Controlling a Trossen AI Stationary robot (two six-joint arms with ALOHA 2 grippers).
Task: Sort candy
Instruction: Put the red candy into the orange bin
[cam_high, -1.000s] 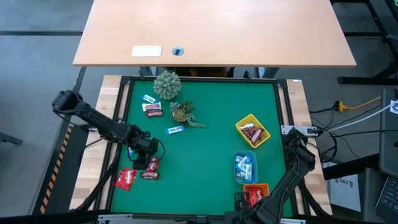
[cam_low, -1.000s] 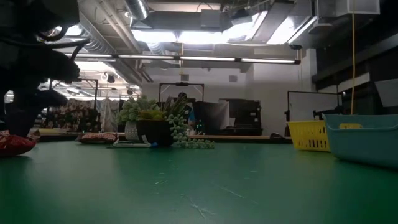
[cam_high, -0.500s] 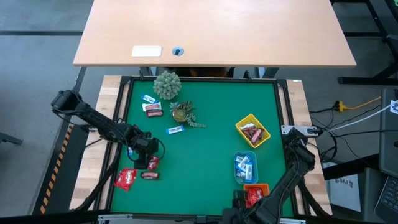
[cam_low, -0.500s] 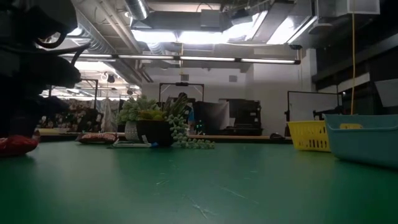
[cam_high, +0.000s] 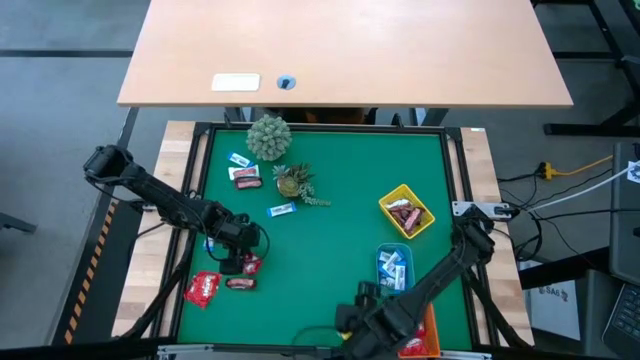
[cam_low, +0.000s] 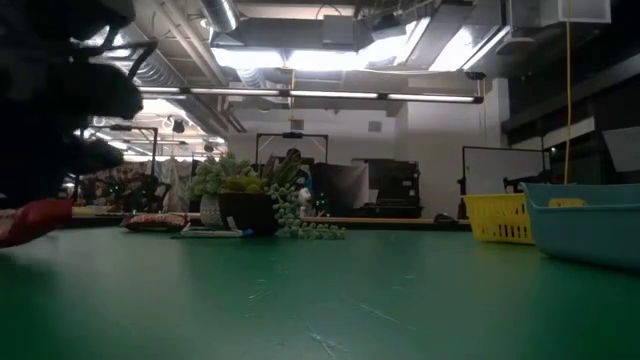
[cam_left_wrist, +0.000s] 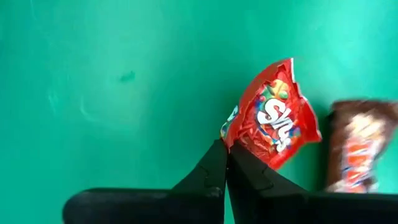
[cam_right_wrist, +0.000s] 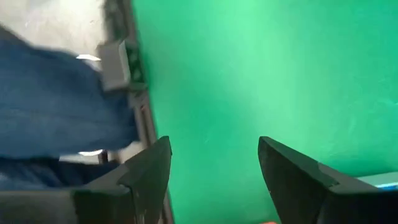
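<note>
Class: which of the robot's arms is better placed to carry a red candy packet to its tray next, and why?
Right, likely. The left gripper is shut on the red packet's edge; the right gripper is open and holds nothing, near the tray of red packets.

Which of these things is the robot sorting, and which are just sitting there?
For the job:
- red packet, pinched at its corner by the shut left gripper
- other red packet
- brown bars
- blue-and-white sweets
- yellow tray, blue tray
- right gripper, open, empty

Just lying about:
- two plants
- white card on the desk
</note>
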